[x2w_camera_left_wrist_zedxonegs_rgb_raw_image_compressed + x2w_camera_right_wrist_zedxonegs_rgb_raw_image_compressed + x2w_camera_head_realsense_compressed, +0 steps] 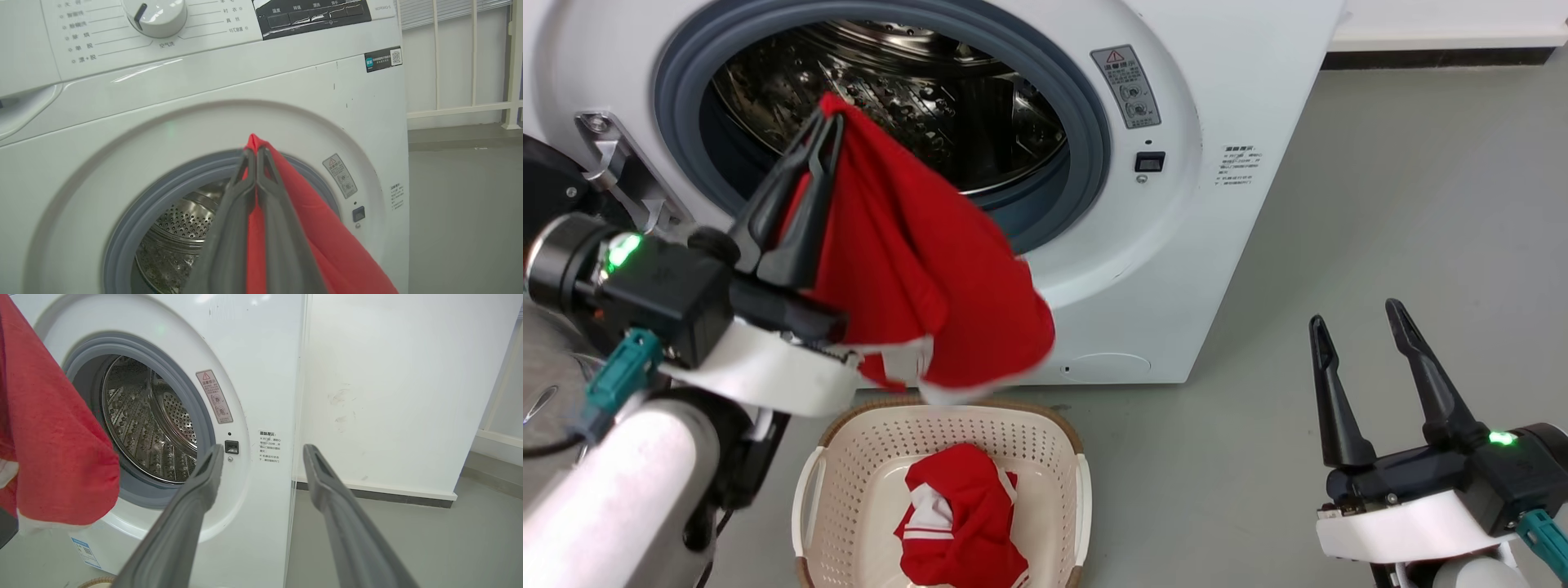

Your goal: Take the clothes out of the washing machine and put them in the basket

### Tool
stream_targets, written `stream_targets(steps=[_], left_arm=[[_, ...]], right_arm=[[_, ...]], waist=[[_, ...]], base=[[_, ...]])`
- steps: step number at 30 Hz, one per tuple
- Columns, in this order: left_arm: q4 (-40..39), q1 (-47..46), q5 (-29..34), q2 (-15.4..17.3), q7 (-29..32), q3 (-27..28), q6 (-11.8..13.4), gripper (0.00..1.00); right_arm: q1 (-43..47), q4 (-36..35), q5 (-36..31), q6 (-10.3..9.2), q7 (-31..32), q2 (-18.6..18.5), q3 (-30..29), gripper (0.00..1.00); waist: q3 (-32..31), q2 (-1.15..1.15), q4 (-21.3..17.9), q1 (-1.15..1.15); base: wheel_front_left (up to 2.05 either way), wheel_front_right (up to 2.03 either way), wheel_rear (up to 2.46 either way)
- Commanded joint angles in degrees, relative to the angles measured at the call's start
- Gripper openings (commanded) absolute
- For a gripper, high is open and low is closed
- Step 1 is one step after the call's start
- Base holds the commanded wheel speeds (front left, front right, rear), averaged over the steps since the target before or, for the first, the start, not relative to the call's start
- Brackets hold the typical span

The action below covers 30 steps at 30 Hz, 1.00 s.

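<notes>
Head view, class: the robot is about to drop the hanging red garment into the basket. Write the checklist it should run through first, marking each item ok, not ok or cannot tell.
1. Left pincer shut on the plain red garment: ok.
2. Garment hangs outside the drum, free of the seal: ok.
3. Garment wholly above the basket: cannot tell; its hem overlaps the back rim in the head view.
4. Room left in the basket beside the striped garment: ok.
5. Right pincer open, holding nothing, off to the side of the drop: ok.
</notes>
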Motion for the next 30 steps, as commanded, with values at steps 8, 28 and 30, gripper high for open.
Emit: stream_targets(steps=[8, 28, 30], left_arm=[[-1.3, 7.2, -1.4, -0.6, 0.0, -2.3, 1.3, 0.00], [36.1, 4.5, -5.9, -11.9, -8.1, -9.1, -9.4, 0.00], [41.4, 2.2, -6.1, -13.4, -8.5, -9.3, -10.7, 0.00]], right_arm=[[-1.7, -0.7, 0.0, -0.06, -0.1, 0.1, -0.1, 1.00], [-11.6, -3.3, -1.6, -0.06, -0.1, 0.1, 1.1, 1.00], [-13.0, -3.8, -1.4, -0.06, -0.1, 0.1, 1.3, 1.00]], waist=[[3.1, 0.00, 0.2, 0.00], [21.7, 0.00, -3.4, 0.00], [24.3, 0.00, -4.1, 0.00]], base=[[0.00, 0.00, 0.00], [0.00, 0.00, 0.00], [0.00, 0.00, 0.00]])
